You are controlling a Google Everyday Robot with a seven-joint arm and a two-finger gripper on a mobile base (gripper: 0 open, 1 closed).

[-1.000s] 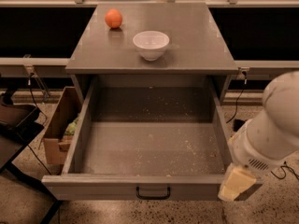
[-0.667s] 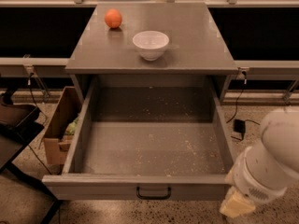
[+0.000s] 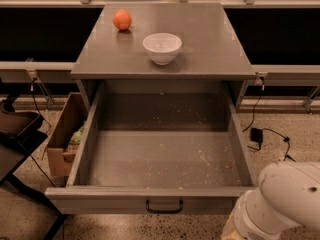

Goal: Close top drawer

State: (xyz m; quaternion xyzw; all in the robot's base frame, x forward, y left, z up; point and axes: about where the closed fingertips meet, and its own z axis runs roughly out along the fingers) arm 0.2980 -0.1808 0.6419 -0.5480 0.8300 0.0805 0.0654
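Note:
The top drawer point(image 3: 100, 200) is pulled far out of the grey cabinet point(image 3: 210, 59). Its crumb-speckled grey floor point(image 3: 160, 154) lies bare, and the black bar handle point(image 3: 164, 207) sits at the centre of the front panel. My white arm point(image 3: 280, 204) fills the bottom right corner, in front of and to the right of the drawer's front right corner. Only a tan edge of my gripper point(image 3: 227, 232) shows at the bottom edge, below the drawer front and apart from the handle.
An orange point(image 3: 122, 20) and a white bowl point(image 3: 162, 47) stand on the cabinet top. A cardboard box point(image 3: 62, 134) sits on the floor left of the drawer, with a black stand point(image 3: 20, 134) further left. A cable and power adapter point(image 3: 257, 134) lie on the floor at right.
My arm has moved down toward the bottom right corner, and the gripper has sunk almost out of the frame. The drawer has not moved.

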